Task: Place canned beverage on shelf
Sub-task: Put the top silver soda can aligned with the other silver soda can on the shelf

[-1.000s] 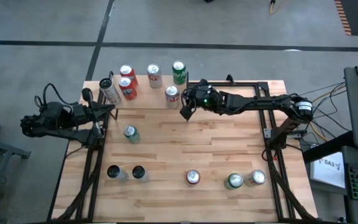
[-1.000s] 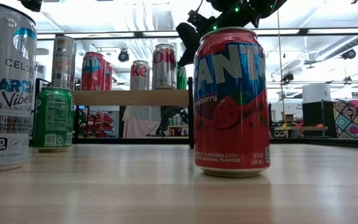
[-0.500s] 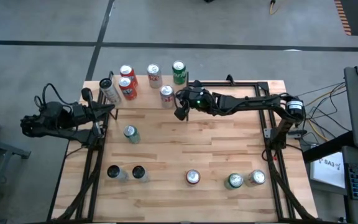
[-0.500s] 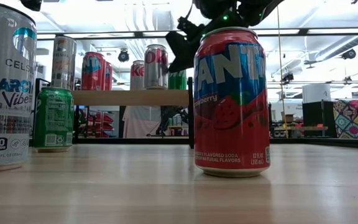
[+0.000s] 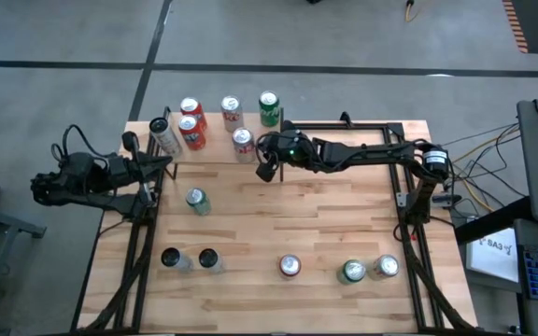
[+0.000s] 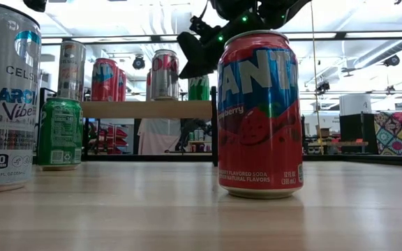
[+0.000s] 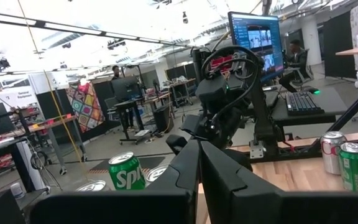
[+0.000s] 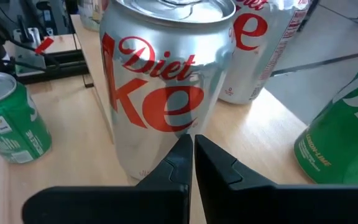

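Clenched right claw [image 8: 191,152] touches a silver "Diet Coke" can [image 8: 163,81] on the shelf [image 6: 149,109].

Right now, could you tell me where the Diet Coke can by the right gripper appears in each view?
High view: Diet Coke can on the shelf, just left of the shut right gripper.
Low view: on the shelf, centre-left.
Left wrist view: cannot tell.
Right wrist view: fills the middle.
Shared landmark: green Sprite can.
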You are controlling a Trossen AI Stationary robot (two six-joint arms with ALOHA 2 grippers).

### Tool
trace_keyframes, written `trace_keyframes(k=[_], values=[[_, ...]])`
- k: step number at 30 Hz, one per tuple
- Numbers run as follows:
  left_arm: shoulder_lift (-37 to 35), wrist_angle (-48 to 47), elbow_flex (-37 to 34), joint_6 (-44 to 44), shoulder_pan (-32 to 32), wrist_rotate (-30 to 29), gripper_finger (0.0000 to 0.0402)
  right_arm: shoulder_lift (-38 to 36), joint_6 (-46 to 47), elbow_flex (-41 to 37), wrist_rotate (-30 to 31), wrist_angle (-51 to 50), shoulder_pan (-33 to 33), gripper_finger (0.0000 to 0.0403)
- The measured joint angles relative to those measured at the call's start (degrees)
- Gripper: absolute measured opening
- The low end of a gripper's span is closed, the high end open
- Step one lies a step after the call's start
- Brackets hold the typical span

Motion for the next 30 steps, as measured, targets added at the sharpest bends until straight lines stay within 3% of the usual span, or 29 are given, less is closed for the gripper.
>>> trace_keyframes(k=[10, 30], values=[[4.36, 3.16, 0.00, -3.43, 0.00, 0.04, 0.0000, 0.00, -2.22, 0.00, -2.81, -0.20, 0.00, 0.0009], [29.81, 15.48, 0.50, -13.81, -0.02, -0.99, 0.0000, -3.54, -4.84, -0.04, -2.71, -7.50, -0.06, 0.0009]])
